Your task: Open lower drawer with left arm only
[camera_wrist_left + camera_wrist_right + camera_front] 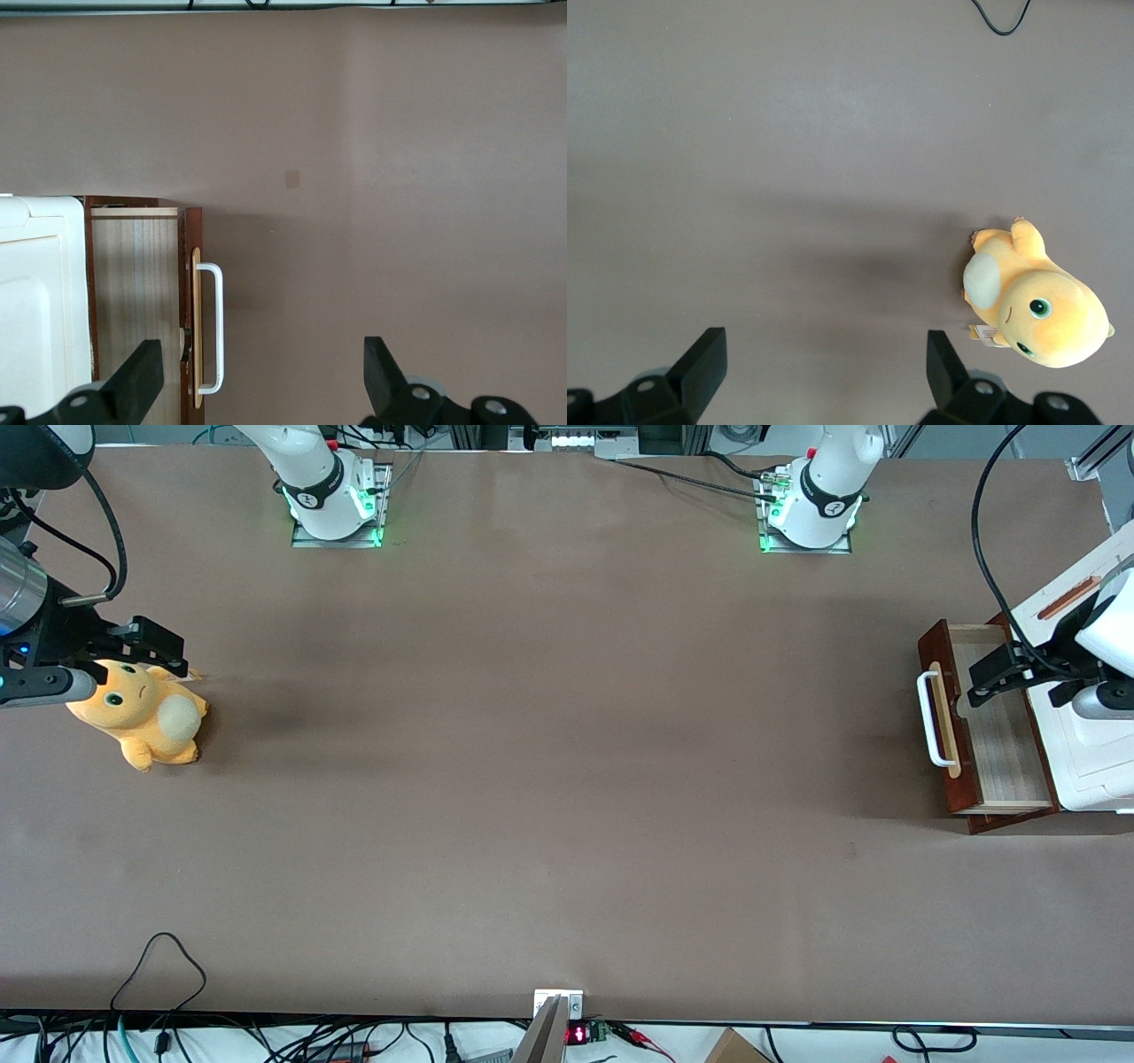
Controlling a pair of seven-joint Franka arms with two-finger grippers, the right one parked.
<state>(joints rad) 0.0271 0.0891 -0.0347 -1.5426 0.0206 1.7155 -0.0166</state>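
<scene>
**Two fingers spread wide over a pulled-out drawer**

Both fingers [142,376] of the left arm's gripper [979,684] stand far apart with nothing between them. In the front view the gripper hangs at mid-height of the frame, above the pale wood inside of the lower drawer [1001,757], close to the drawer's front. The left arm [1103,633] reaches in from the frame's edge over the white cabinet [1094,779]. The drawer sits drawn out of the cabinet at the working arm's end of the table [567,779], its dark reddish-brown front carrying a white loop handle [928,717] over a light wooden strip. The wrist view shows the handle free of the fingers. A copper-coloured slot [1067,599] marks the cabinet top. At the parked arm's end of the table lies a yellow plush toy [142,722], well apart from the drawer.
</scene>
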